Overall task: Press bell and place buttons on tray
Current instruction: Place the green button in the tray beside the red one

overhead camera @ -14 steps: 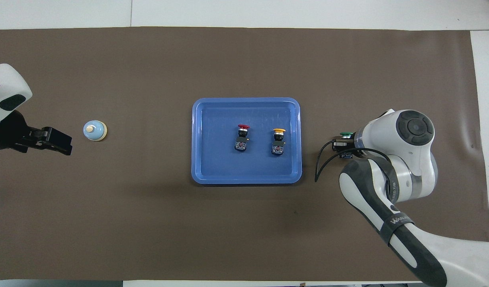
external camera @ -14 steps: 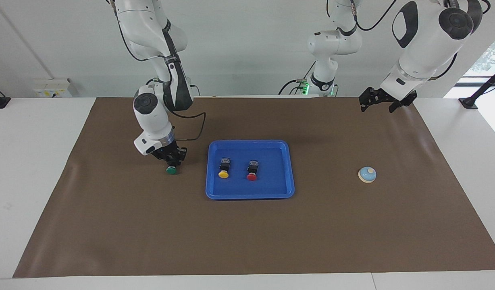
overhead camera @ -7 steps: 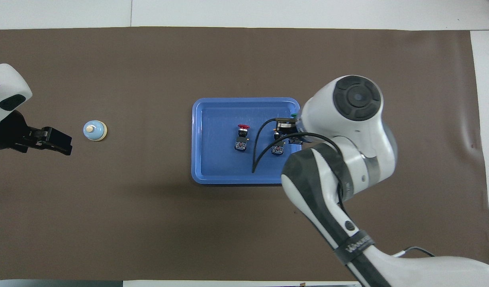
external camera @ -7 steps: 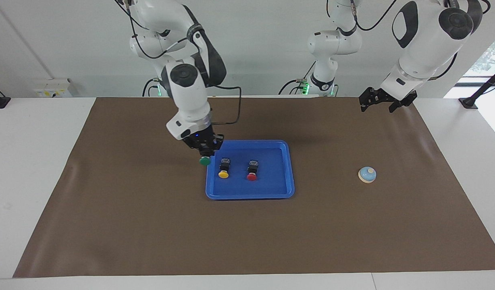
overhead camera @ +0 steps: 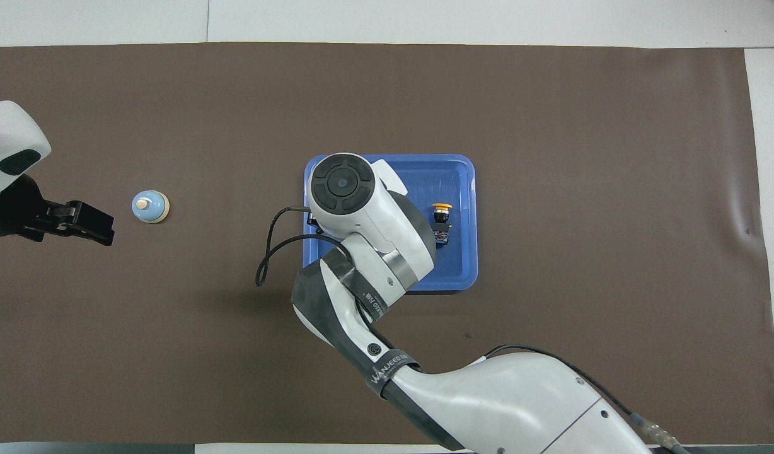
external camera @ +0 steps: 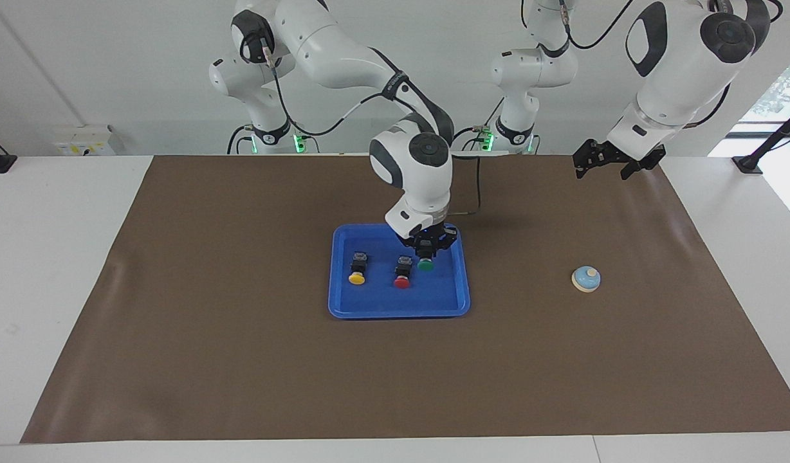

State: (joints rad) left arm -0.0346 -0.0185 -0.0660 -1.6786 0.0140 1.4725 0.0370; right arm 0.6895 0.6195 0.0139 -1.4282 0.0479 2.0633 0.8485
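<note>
My right end effector (external camera: 426, 254) is over the blue tray (external camera: 460, 283), at the tray's end toward the left arm, fingers clamped tight on the green button (external camera: 425, 263), cap pointing down and away from the robots. From above my own wrist hides that grip. The red button (external camera: 402, 278) lies in the tray just beside the green one, and the yellow button (external camera: 357, 274) lies in the tray too, toward the right arm's end; both rest on their sides with caps pointing away from the robots. The tray sits in the middle of the brown mat (external camera: 240, 360) that covers the surface. My left end effector (external camera: 606, 162) waits up in the air over the mat's side end beyond the bell, fingers spread wide, holding nothing. The bell (external camera: 586, 278) stands alone on the mat toward the left arm's end, well apart from the tray.
</note>
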